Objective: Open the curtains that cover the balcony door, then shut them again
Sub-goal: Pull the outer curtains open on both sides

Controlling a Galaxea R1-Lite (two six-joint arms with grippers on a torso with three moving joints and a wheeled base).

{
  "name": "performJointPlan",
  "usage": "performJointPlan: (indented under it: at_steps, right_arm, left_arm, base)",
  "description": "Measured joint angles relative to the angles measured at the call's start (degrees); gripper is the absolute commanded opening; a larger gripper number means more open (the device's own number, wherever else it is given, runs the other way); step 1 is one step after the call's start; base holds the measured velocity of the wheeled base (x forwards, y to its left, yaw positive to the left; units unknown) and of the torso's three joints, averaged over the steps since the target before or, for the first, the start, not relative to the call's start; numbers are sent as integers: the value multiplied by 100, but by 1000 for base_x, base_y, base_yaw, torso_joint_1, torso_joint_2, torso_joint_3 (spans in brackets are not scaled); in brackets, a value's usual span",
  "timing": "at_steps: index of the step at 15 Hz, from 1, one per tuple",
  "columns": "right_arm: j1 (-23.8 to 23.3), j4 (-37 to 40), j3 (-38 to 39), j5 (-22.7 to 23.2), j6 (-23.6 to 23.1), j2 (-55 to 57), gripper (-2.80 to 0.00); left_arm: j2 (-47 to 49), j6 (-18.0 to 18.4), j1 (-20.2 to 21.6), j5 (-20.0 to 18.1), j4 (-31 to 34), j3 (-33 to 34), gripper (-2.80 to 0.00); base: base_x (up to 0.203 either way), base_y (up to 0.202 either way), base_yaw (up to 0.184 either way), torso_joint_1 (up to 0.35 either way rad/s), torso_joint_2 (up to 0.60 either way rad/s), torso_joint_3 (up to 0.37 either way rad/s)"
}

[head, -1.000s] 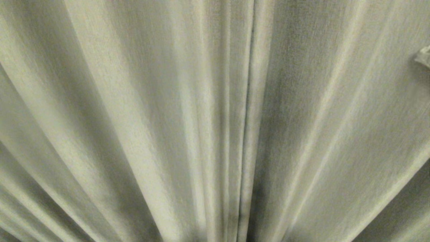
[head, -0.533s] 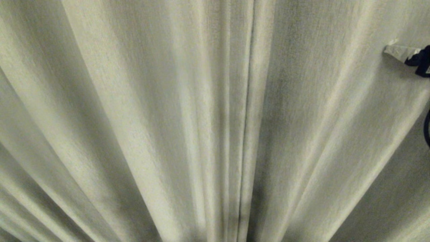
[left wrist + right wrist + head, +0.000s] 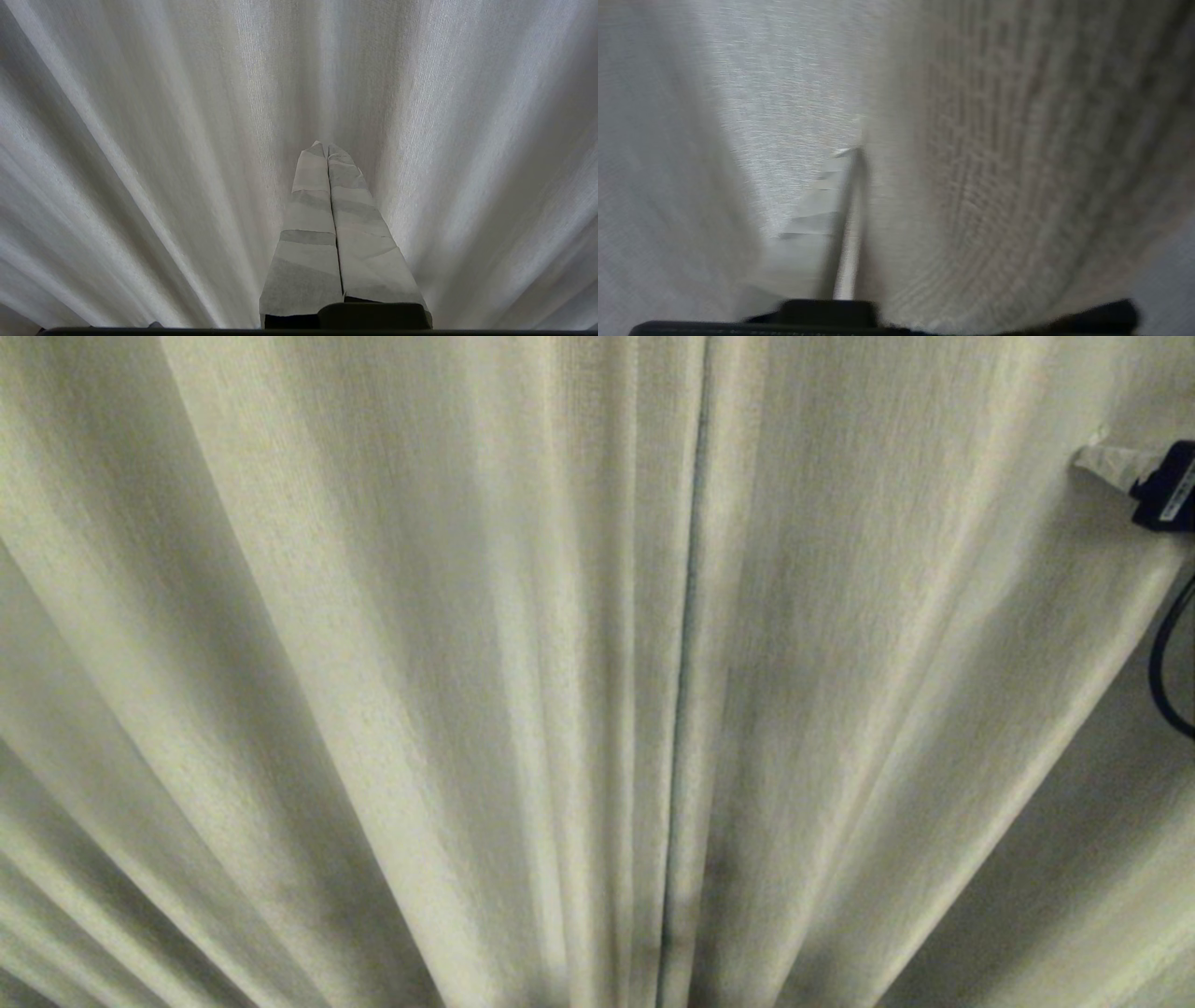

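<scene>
Curtains [image 3: 467, 663] drawn. Right end effector [image 3: 1106, 462] at far right, apparently pinching a fold; confirm hold before pulling sideways. Left end effector [image 3: 327, 151] pressed together, idle.

Soft, dim light, with shade deepening toward the lower right of the head view. Walls, floor and windows hidden in all three views. Pale patch [image 3: 1170, 275] in the right wrist view, too blurred to identify.
</scene>
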Motion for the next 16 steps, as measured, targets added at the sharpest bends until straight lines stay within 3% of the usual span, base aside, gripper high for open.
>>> performJointPlan:
  at_steps: [10,16]
  right_arm:
    - [-104,-34,-66,-6,-39,-13,-280]
    - [-1158,-23,-322,4,24,48,-280]
  left_arm:
    - [0,3,0,0,2,0,-280]
    - [0,1,0,1,2,0,-280]
  base:
    - [0,0,0,0,0,0]
    - [0,0,0,0,0,0]
